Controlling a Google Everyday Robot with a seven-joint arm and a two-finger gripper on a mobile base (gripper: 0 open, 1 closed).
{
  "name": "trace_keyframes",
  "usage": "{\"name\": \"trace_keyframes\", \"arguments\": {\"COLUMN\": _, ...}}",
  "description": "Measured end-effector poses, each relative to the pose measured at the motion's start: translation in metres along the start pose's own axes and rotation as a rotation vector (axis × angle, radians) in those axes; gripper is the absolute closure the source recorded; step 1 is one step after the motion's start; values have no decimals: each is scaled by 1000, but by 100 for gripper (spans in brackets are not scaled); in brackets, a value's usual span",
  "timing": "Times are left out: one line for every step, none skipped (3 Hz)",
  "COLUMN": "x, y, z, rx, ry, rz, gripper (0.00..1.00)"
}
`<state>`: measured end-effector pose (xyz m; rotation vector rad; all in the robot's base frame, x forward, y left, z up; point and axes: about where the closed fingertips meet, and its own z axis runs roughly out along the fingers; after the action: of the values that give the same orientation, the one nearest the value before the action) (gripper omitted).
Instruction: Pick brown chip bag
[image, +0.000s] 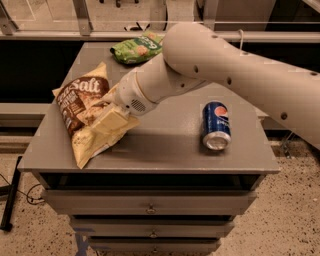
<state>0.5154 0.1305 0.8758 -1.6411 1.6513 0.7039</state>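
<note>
The brown chip bag (76, 106) lies on the left part of the grey cabinet top (165, 147), dark brown panel with white "Salt" lettering up, pale yellow edges toward the front. My gripper (109, 121) is down on the bag's right half, touching its pale lower part. The white arm reaches in from the upper right and hides the bag's right edge.
A smaller green snack bag (136, 47) lies at the back of the top. A blue Pepsi can (216, 125) lies on its side at the right. Drawers (150, 206) sit below the front edge. A railing runs behind the cabinet.
</note>
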Motion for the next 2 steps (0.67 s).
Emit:
{"name": "trace_keyframes", "arguments": {"x": -22, "y": -11, "z": -26, "rx": 39, "ry": -27, "rz": -12, "gripper": 88}}
{"name": "trace_keyframes", "arguments": {"x": -48, "y": -28, "z": -61, "rx": 93, "ry": -83, "rz": -23, "gripper": 100}}
